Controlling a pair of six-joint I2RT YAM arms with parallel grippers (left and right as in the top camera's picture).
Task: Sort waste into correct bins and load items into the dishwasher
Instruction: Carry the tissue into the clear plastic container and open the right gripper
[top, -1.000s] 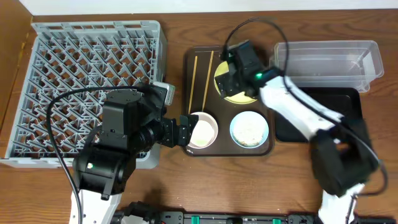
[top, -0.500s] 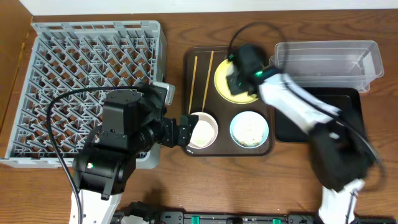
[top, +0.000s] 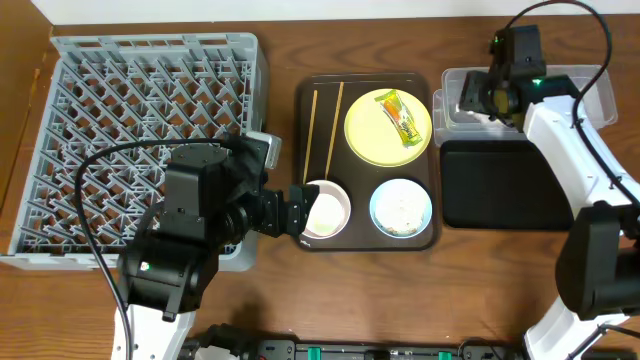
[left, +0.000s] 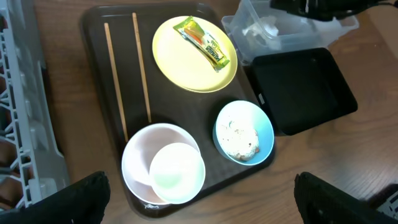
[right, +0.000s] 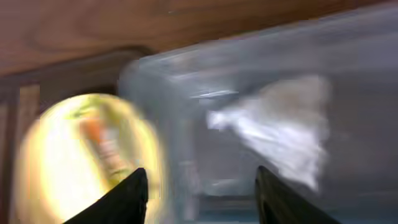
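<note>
The right claw (right: 199, 180) shows only as two dark fingertips at the bottom edge of its own motion-smeared wrist view. They are spread apart with nothing between them. It hangs over the left end of the clear tub (top: 560, 100), where the crumpled tissue (right: 280, 134) lies inside. From above, the wrist hides the fingers, and the right arm runs back along the right edge of the black tray (top: 500, 185).

The left claw (top: 297, 212) is also spread wide and empty, just beside the white bowl (left: 140, 152), which holds the small cup (left: 177, 174). Its arm covers the near right corner of the dish rack (top: 150, 100).

The wrapper (top: 400, 115) lies on the yellow plate (top: 370, 135), with the chopsticks (top: 325, 125) side by side to its left. Rice scraps (left: 239, 134) sit in the blue bowl (top: 401, 188). All of these rest on the brown tray (top: 305, 100).
</note>
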